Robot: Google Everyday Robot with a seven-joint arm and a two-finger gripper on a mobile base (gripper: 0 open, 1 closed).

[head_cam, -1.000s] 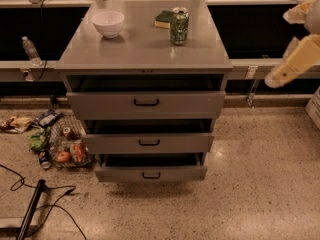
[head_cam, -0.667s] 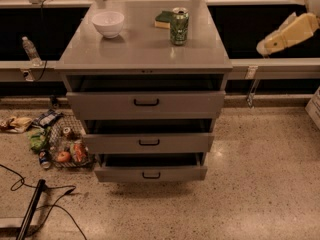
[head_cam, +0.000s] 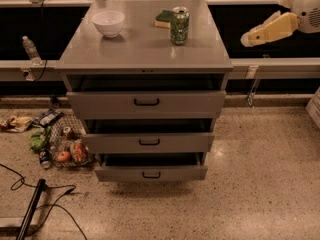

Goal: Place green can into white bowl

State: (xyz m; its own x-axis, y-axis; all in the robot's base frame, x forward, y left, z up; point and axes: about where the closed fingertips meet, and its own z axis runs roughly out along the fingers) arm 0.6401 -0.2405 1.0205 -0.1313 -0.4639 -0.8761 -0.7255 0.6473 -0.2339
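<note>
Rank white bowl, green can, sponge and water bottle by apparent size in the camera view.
1. white bowl and green can, about alike
2. water bottle
3. sponge, close to the bottle
Gripper hangs right of the cabinet.

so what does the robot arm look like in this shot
Rounded white arm housing, then smooth cream-yellow tapered gripper fingers at upper right, beside the cabinet. No cables or markings visible.

No lettering is readable, even on the green can; the tool hangs beside the cabinet.
</note>
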